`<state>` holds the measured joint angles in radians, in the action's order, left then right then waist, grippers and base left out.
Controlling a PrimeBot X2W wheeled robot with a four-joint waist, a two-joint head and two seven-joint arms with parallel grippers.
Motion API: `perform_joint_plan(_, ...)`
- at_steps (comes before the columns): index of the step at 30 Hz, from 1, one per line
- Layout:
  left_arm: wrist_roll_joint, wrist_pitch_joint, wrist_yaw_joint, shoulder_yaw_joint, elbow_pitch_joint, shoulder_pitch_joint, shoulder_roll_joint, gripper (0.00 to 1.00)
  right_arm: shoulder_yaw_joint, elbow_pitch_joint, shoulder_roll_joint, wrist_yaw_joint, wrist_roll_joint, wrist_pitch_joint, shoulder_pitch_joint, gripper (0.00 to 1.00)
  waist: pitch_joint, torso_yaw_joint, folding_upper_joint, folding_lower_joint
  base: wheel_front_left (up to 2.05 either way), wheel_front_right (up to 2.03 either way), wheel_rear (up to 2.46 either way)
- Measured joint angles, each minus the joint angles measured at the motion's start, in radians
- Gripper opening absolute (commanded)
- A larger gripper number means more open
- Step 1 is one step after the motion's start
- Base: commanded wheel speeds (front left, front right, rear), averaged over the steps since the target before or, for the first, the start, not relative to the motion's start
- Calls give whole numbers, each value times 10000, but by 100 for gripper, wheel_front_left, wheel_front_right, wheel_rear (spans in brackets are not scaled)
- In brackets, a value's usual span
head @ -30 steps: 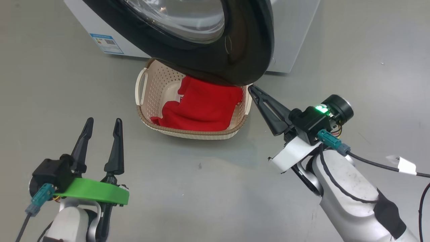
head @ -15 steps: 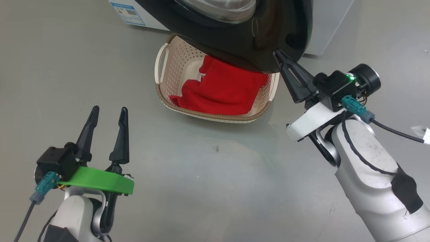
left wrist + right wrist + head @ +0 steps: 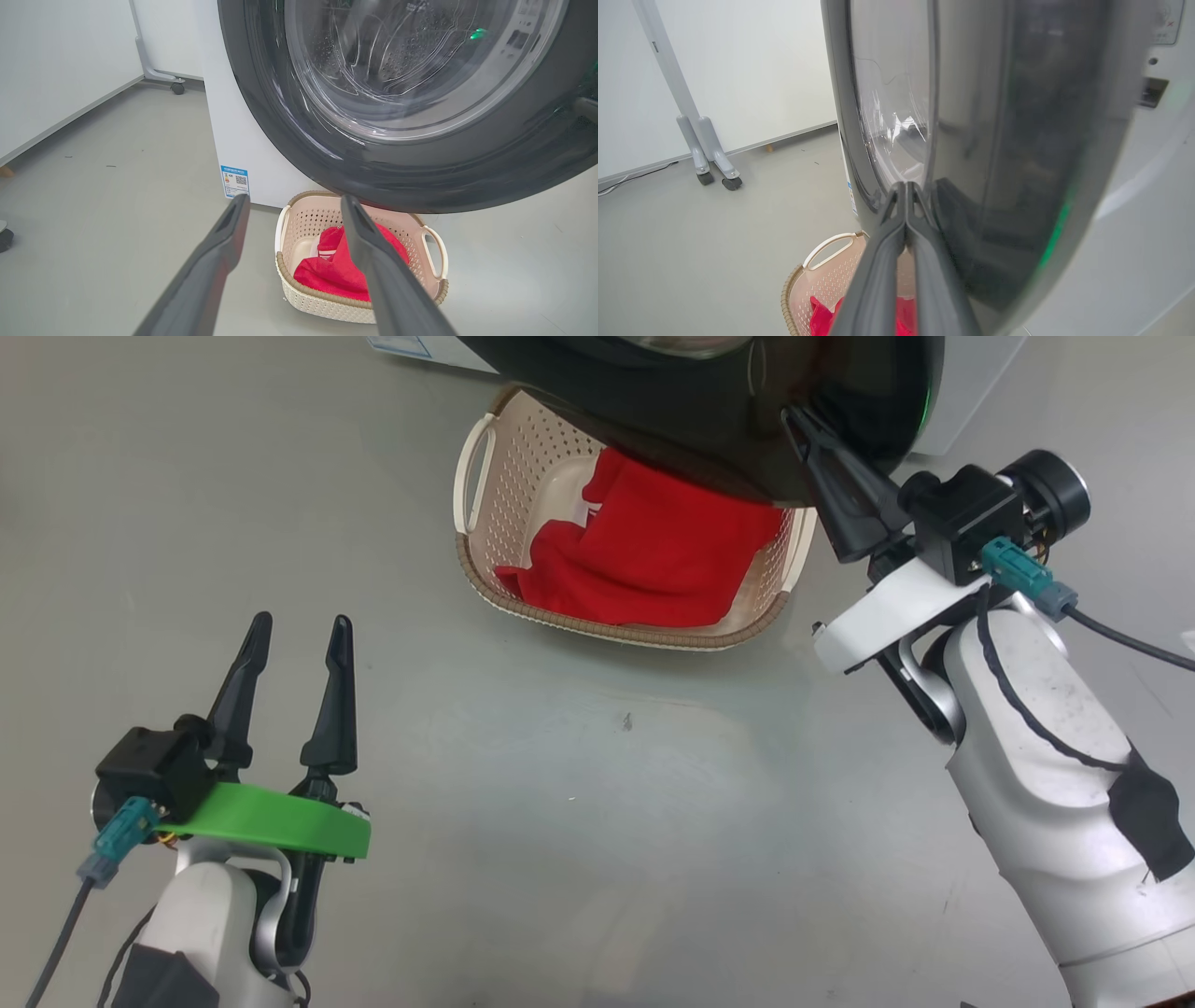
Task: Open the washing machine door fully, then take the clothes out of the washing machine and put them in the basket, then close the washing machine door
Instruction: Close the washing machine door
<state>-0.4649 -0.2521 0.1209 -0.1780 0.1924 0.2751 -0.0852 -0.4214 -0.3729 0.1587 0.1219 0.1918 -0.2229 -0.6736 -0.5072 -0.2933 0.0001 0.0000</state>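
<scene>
The washing machine door (image 3: 709, 420) hangs over the basket, its black rim and glass window (image 3: 411, 60) wide in the left wrist view. My right gripper (image 3: 794, 415) is shut, with nothing held, and its tips (image 3: 903, 184) rest against the door's glossy outer rim (image 3: 971, 140). The cream basket (image 3: 644, 635) stands on the floor below the door, with the red clothes (image 3: 663, 555) lying in it. My left gripper (image 3: 297, 635) is open and empty, low at the left, well short of the basket (image 3: 327, 303). The washing machine (image 3: 243, 140) shows its white front and blue label (image 3: 234, 181).
Bare grey floor (image 3: 597, 821) lies between my arms and the basket. A wheeled grey stand (image 3: 710, 163) stands by a white wall to the left of the machine, and a caster (image 3: 177, 87) shows behind the machine's corner.
The head camera has shifted, so the whole picture slid up and right. My shut right gripper went sideways and a little down at the door's black rim. The left gripper stays open.
</scene>
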Motion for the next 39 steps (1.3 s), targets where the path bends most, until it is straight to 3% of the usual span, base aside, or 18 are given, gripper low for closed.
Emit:
perform_joint_plan(19,-21,-2,40,-268,-77,505,48,100,683,-148,460,-29,-35,-36,-1699,0,-909,-87,0,0,0,0,0)
perform_joint_plan(36,-384,-2,48,-800,-44,1127,276,100,1511,-453,1549,-207,-119,167,-3514,0,-1769,-618,0,1,0,0,0)
perform_joint_plan(39,-431,-2,48,-794,-44,1240,320,100,1540,-541,1720,-385,-393,188,-3754,0,-1859,-710,0,1,0,0,0)
